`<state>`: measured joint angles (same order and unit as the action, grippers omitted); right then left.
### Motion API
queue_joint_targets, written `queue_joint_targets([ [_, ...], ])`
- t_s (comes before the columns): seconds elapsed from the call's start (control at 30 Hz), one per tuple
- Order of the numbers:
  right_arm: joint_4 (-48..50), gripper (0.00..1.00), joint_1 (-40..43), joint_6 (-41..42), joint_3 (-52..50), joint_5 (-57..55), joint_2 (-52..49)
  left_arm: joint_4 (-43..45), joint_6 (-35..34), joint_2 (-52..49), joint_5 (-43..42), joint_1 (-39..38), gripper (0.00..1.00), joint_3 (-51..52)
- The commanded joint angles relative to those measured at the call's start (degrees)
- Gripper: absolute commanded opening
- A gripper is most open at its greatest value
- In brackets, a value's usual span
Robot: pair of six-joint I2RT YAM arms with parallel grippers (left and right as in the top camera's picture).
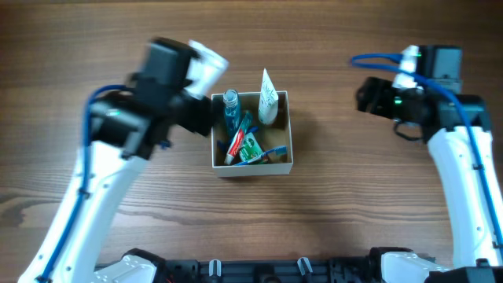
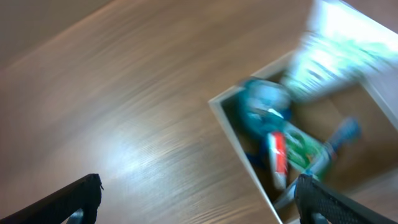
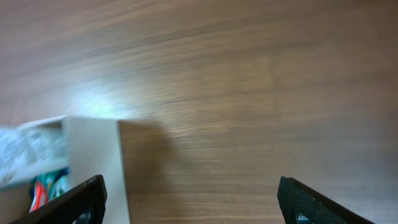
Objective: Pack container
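Overhead, left pincer (image 2: 199, 184) and right pincer (image 3: 191, 184) hang spread, empty, flanking the container (image 1: 252, 169) of toiletries (image 1: 247, 145).

The container (image 1: 253, 168) sits upright mid-table: a square, shallow, white-walled box (tan inside, no lid), holding a jumble of toiletries (image 1: 245, 145).

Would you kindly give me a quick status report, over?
Left gripper, right gripper: jaws open, empty. Container holds toiletries; white tube pokes past rim. Nothing seen blocking.

White arms (image 1: 464, 185) carry black joints (image 1: 169, 67), blue cables (image 1: 377, 58) and black fingers (image 3: 311, 202).
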<state>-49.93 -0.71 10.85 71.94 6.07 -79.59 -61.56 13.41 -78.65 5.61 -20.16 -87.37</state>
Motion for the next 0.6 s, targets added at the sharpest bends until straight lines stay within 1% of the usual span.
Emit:
queue_joint_targets([
  [0.0, 2.5, 0.98, -5.5, -5.0, 1.3, -6.1, 0.8, 0.5, -17.0, -1.0, -0.8, 9.6, 1.00, -0.3],
  [0.1, 6.0, 1.00, -7.0, -4.7, 1.3, -6.3, 0.5, 0.6, -21.9, -2.0, -5.3, 14.4, 1.00, -0.3],
  [0.17, 7.9, 1.00, -7.0, -4.7, 1.3, -6.0, 0.4, 0.6, -22.1, -2.4, -6.9, 16.2, 1.00, -0.3],
  [0.27, 9.3, 1.00, -7.0, -5.1, 1.3, -6.1, 0.5, 1.7, -22.0, -2.7, -7.1, 17.7, 1.00, -0.3],
  [0.37, 8.4, 1.00, -7.0, -5.6, 1.3, -6.1, 0.9, 2.2, -21.2, -2.6, -7.1, 17.9, 1.00, -0.3],
  [0.43, 7.4, 1.00, -7.0, -3.3, 1.3, -6.2, 1.8, 1.8, -19.4, -2.2, -7.3, 17.9, 1.00, -0.3],
  [0.47, 6.5, 1.00, -7.0, 0.0, 1.3, -7.0, 3.9, 1.2, -17.6, -1.2, -7.3, 17.8, 1.00, -0.3],
  [0.57, 5.0, 1.00, -7.0, 2.3, 0.9, -7.8, 8.4, 0.7, -16.6, 2.4, -7.3, 17.8, 1.00, 0.7],
])
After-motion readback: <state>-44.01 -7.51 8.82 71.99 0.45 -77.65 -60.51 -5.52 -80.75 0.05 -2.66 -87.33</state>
